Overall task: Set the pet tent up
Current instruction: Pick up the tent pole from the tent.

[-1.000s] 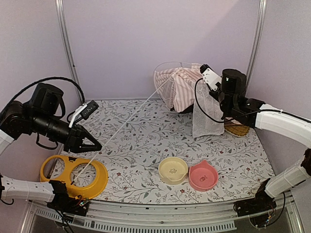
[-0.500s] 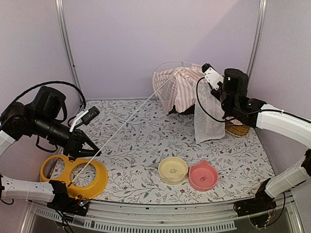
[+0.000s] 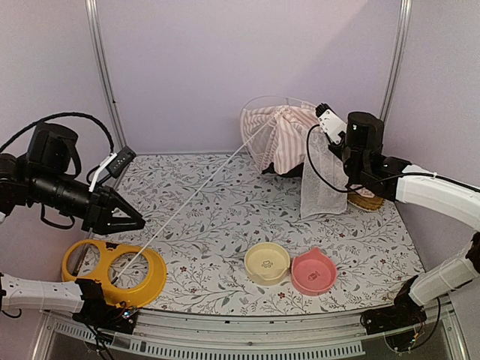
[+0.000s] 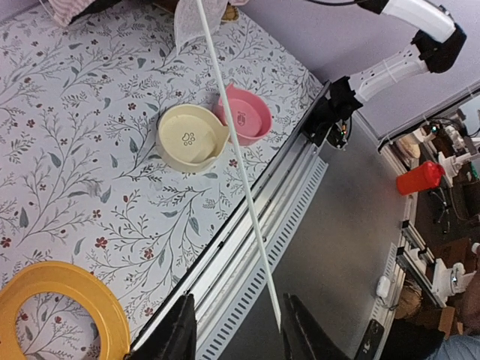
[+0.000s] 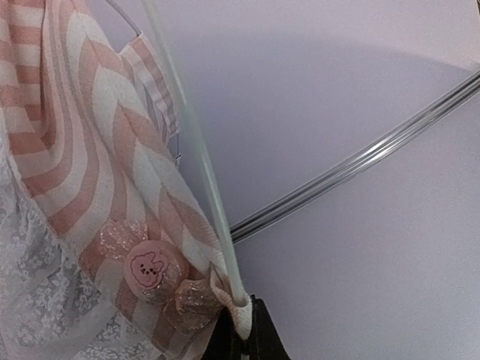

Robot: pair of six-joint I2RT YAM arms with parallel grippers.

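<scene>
Clamped in right gripper [image 5: 241, 330]: striped corner of pet tent [image 3: 281, 142]; raised. Parted at left gripper [image 4: 240, 307], away from tip of clear pole [image 4: 242, 180].

You've got soft matt striped cloth on the pet tent [image 3: 277, 139], a lacy white mesh panel [image 3: 321, 184] and a smooth translucent pole [image 4: 235, 150]. Cream bowl [image 3: 267, 262] and pink bowl [image 3: 313, 272]: glossy plastic. Table cover [image 3: 225, 217]: matt print.

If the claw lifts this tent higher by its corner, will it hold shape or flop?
Probably floppy: the tent fabric bunches and its mesh panel hangs limp under the right claw. It looks light, carried by one pinched corner. The long thin pole seems springy and could swing or whip.
</scene>
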